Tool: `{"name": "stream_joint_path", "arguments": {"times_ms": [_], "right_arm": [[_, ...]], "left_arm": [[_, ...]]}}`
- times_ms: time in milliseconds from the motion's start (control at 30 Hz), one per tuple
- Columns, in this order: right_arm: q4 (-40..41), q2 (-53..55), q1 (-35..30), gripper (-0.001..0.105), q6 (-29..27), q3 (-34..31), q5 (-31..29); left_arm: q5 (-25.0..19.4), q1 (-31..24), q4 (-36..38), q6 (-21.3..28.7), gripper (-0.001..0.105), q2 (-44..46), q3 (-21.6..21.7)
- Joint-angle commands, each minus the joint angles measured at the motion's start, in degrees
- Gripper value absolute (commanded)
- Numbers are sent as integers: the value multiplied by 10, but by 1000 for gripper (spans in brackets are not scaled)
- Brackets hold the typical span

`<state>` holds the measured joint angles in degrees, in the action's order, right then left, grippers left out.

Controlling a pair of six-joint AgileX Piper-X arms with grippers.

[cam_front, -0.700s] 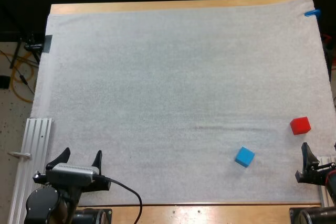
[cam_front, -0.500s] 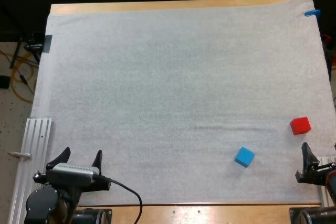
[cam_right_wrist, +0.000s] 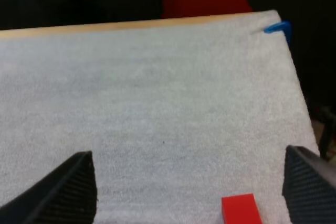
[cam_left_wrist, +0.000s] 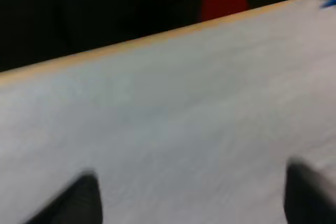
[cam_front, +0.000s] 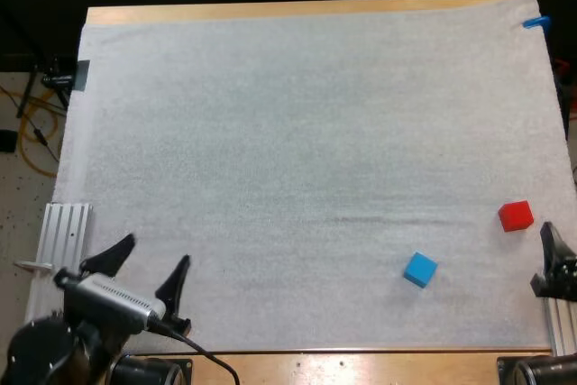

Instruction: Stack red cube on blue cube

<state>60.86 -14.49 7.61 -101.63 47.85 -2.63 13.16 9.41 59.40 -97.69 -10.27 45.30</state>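
Count: one red cube (cam_front: 516, 215) and one blue cube (cam_front: 420, 270), both resting on the mat (cam_front: 288, 132) and apart from each other, not yet stacked. The red cube sits by the mat's right edge. The blue cube lies nearer and to its left. My left gripper (cam_front: 155, 252) hangs over the near left corner, fingers spread, holding nothing. My right gripper (cam_right_wrist: 188, 153) is at the near right edge, fingers wide apart, with the red cube just ahead of them, untouched.

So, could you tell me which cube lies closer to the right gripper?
The red cube, just ahead of the open right gripper; the blue cube sits farther off to its left.
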Motion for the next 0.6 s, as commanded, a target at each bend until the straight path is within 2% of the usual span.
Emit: {"name": "stream_joint_path", "arguments": {"times_ms": [0,167,267,433,567], "right_arm": [[16,-23,0,71,-1,23,5],[90,-102,0,71,-1,89,75],[137,-141,0,71,-11,119,107],[153,-173,0,71,-10,133,109],[153,-218,0,71,-4,133,58]], "left_arm": [[21,15,-6,-1,69,-25,19],[82,94,-5,-1,69,-103,80],[94,157,-5,1,69,-135,101],[94,242,-5,2,69,-165,117],[67,282,-5,2,69,-182,117]]}}
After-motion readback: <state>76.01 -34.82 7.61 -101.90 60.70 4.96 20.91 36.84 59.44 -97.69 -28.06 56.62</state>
